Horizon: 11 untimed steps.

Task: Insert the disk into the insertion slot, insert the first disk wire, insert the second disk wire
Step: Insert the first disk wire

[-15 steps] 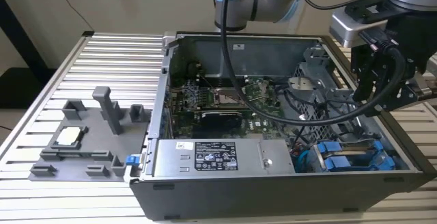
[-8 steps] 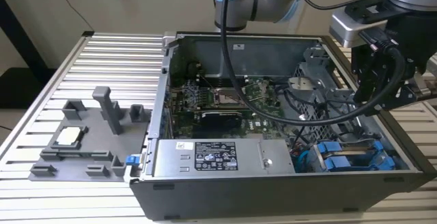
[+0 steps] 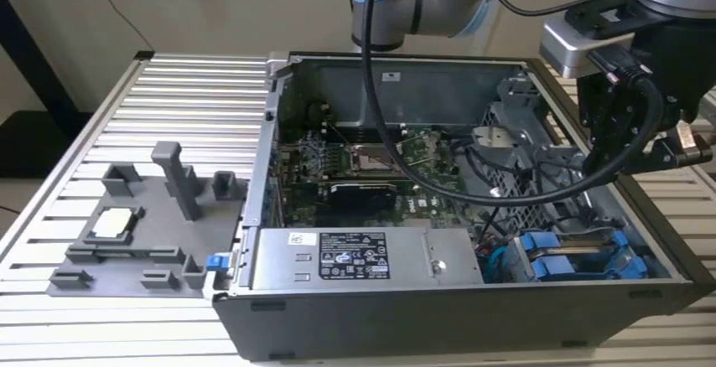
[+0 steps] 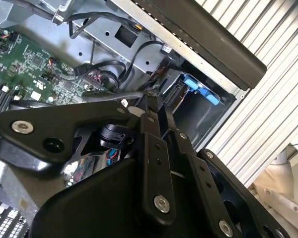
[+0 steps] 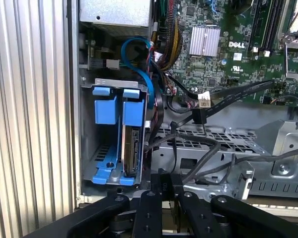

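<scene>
**Exterior view.** Your gripper (image 3: 618,151) sits at about rim height over the open computer case (image 3: 448,321) on the ribbed worktop (image 3: 190,90). It is over the drive cage (image 3: 517,178), on the exterior view's right. Two blue frames (image 3: 556,255) stand side by side just beside the power-supply box (image 3: 358,258).

**First wrist view.**
- The disk (image 5: 131,153) is seated in the insertion slot (image 5: 114,82), its metal edge showing below its blue handle. The other blue frame (image 5: 104,106) is just beside it.
- Judgement: the disk step is done and you are in the wire steps.
- The fingers (image 5: 161,181) hang near the disk's exposed edge, above loose black wires (image 5: 203,148).
- A blue cable (image 5: 148,84) loops down towards the disk. You cannot tell from here whether it is plugged in.

**Second wrist view.** This angle gives you the fingers along their length, which the other views do not. They lie drawn together with only a thin seam between them. They may be pinching a wire end, but the tips are hard to make out against the cabling, so nothing held is confirmed.

**Judgement.** A wire insertion here calls for the connector to be squared to the disk's port. It also needs a straight push, with the neighbouring wires kept out of the path.
</scene>
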Motion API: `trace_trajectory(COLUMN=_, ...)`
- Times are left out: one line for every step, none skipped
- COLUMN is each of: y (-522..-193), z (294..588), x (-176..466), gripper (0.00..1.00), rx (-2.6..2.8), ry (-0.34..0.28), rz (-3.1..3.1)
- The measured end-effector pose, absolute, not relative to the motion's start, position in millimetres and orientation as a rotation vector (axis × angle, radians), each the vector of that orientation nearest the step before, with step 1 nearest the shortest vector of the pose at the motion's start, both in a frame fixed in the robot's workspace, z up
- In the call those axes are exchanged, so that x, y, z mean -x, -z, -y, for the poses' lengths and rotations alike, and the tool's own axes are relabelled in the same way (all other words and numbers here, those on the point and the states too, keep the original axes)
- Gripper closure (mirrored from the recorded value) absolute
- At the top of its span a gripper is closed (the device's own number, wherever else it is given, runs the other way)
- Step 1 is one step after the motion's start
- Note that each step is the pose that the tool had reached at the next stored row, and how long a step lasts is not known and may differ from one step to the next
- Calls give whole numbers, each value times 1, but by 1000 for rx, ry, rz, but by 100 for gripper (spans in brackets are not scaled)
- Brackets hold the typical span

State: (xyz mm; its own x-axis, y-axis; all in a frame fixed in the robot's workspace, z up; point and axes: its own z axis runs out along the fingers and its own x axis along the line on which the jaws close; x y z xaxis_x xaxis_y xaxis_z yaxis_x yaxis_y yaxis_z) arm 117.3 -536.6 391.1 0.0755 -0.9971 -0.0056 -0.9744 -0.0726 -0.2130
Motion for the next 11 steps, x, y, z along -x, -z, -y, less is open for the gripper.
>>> trace_trajectory(y=-391, z=537, x=-117, gripper=81, rx=2180, ry=212, rz=-2022)
trace_trajectory(y=-391, z=537, x=-117, gripper=81, rx=2180, ry=212, rz=-2022)
trace_trajectory(y=-391, z=537, x=-117, gripper=81, rx=2179, ry=212, rz=-2022)
trace_trajectory(y=-391, z=537, x=-117, gripper=81, rx=2180, ry=212, rz=-2022)
trace_trajectory(y=-391, z=537, x=-118, gripper=81, rx=2180, ry=211, rz=-2022)
trace_trajectory(y=-391, z=537, x=-118, gripper=81, rx=2180, ry=210, rz=-2023)
trace_trajectory(y=-391, z=537, x=-120, gripper=81, rx=2182, ry=207, rz=-2024)
trace_trajectory(y=-391, z=537, x=-122, gripper=81, rx=2184, ry=202, rz=-2027)
trace_trajectory(y=-391, z=537, x=-125, gripper=81, rx=2188, ry=195, rz=-2031)
trace_trajectory(y=-391, z=537, x=-128, gripper=81, rx=2194, ry=183, rz=-2036)
trace_trajectory(y=-391, z=537, x=-131, gripper=81, rx=2201, ry=171, rz=-2043)
